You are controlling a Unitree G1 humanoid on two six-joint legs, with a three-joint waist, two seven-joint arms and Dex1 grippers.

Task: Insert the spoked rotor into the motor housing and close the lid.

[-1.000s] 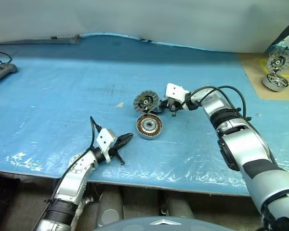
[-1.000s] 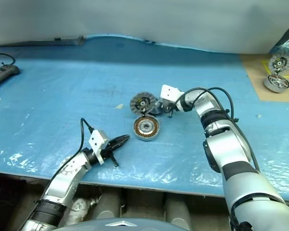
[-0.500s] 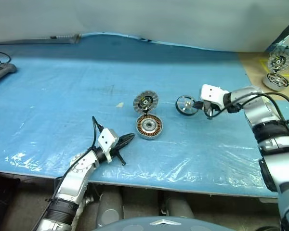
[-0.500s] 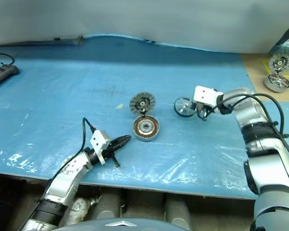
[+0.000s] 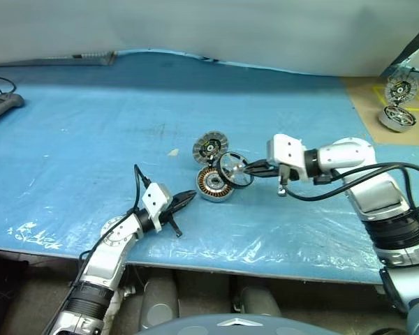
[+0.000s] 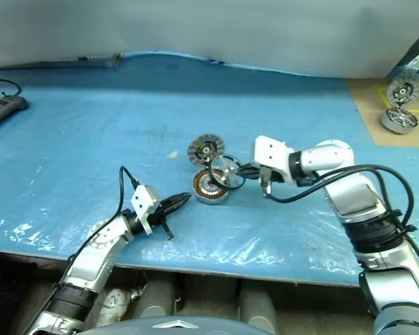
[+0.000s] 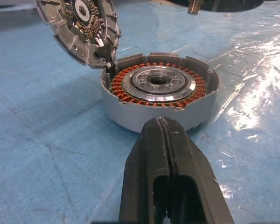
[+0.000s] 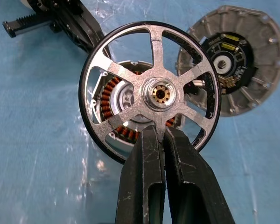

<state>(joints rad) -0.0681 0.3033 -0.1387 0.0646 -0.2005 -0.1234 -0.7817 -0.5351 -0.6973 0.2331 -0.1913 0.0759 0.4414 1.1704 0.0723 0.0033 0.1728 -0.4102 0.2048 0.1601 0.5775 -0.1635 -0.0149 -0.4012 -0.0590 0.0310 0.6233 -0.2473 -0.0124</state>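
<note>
The spoked rotor (image 8: 149, 91) is off the counter, pinched at one of its spokes by the right end effector (image 8: 159, 140) and held tilted just above and to the right of the motor housing (image 5: 215, 183), overlapping the housing's far right edge in the head views. The housing sits open on the counter, copper windings ringing its dark centre, and its hinged lid (image 5: 210, 147) stands upright at the housing's far side with the finned inner face turned towards the robot. The left end effector (image 5: 184, 199) lies low, just to the left of the housing, its fingers pressed together on nothing and pointing at the housing wall.

To do this step well, I judge the rotor should be brought level and its hub centred over the housing's middle before lowering, since a tilted ring would likely catch on the housing wall or the windings. It should come in from the right side, away from the raised lid, so the hinge is not knocked. The idle left end effector could brace the housing against sliding.

The counter (image 5: 91, 139) is covered in a blue plastic sheet with glossy wrinkles near its front edge. Far to the right of the housing, a second similar motor (image 5: 394, 115) rests on a brown board with yellow tape marks. A pale wall runs behind the counter.
</note>
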